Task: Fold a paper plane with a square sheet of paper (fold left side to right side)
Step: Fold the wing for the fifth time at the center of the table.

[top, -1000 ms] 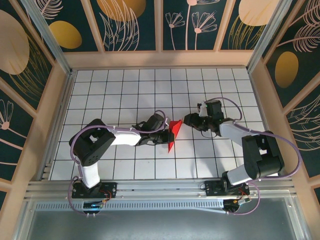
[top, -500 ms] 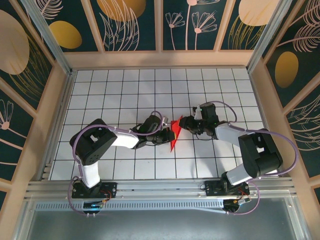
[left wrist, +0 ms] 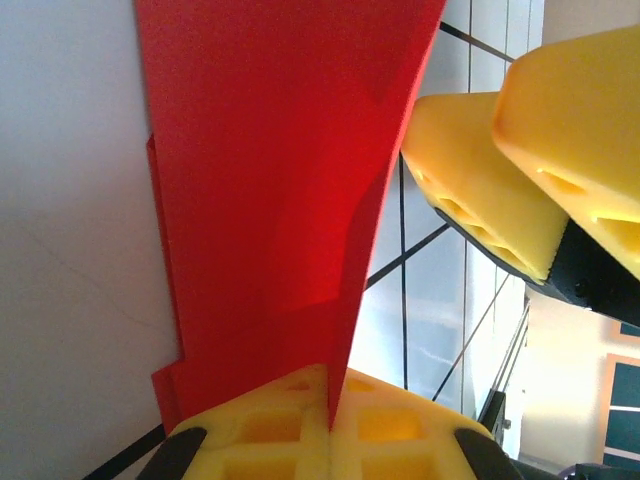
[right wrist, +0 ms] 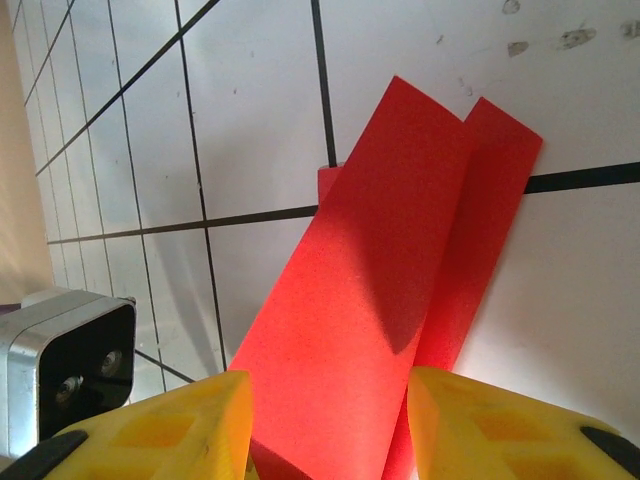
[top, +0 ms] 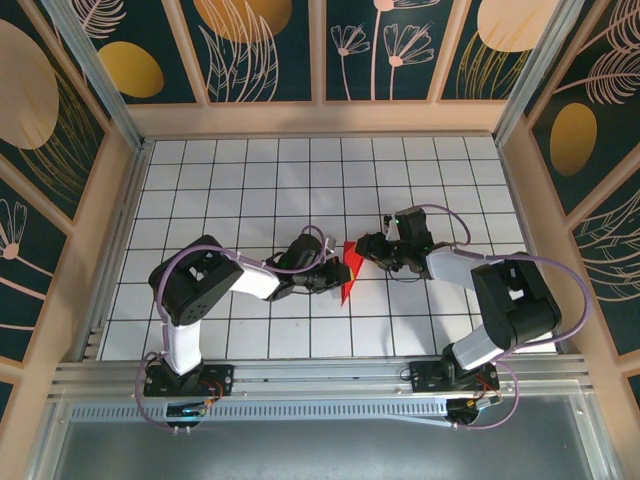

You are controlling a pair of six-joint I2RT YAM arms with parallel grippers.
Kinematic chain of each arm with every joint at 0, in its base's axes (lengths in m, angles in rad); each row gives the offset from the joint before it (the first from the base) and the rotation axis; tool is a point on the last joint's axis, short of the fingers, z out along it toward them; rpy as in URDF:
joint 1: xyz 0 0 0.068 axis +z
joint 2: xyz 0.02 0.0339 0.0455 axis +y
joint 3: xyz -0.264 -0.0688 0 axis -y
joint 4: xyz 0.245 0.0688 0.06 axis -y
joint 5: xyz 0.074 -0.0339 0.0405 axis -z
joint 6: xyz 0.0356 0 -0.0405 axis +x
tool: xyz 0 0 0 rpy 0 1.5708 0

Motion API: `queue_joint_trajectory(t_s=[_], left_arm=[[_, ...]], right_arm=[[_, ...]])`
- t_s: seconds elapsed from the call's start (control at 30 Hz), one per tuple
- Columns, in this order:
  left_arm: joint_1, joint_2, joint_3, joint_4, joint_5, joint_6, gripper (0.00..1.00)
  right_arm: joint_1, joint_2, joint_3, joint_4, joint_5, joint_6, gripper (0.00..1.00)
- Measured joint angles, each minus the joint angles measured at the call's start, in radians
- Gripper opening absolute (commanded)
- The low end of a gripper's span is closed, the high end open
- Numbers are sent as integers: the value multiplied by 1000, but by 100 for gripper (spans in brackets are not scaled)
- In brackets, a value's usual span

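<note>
Red paper (left wrist: 280, 180), clenched in left tool (left wrist: 330, 410), lies between fingers of released right tool (right wrist: 330, 420).

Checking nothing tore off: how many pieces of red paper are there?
1: the folded red paper at mid-table, pinched by the left gripper, the right gripper beside it. Scraps under the arms may be hidden.

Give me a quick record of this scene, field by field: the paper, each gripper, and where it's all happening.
paper: folded red paper, a narrow strip with overlapping layers
left arm: left gripper shut on one end of the paper, which runs into the seam between its yellow pads
right arm: right gripper open, fingers apart with the paper between them
place: near the middle of the white grid table, both grippers meeting at the paper
</note>
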Motion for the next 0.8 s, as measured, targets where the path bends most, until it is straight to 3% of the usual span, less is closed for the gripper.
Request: queue_joint_trajectory(t_s=[0.8], left_arm=[[0, 26, -17, 77, 3, -45, 0]], right_arm=[[30, 72, 0, 30, 4, 25, 45]])
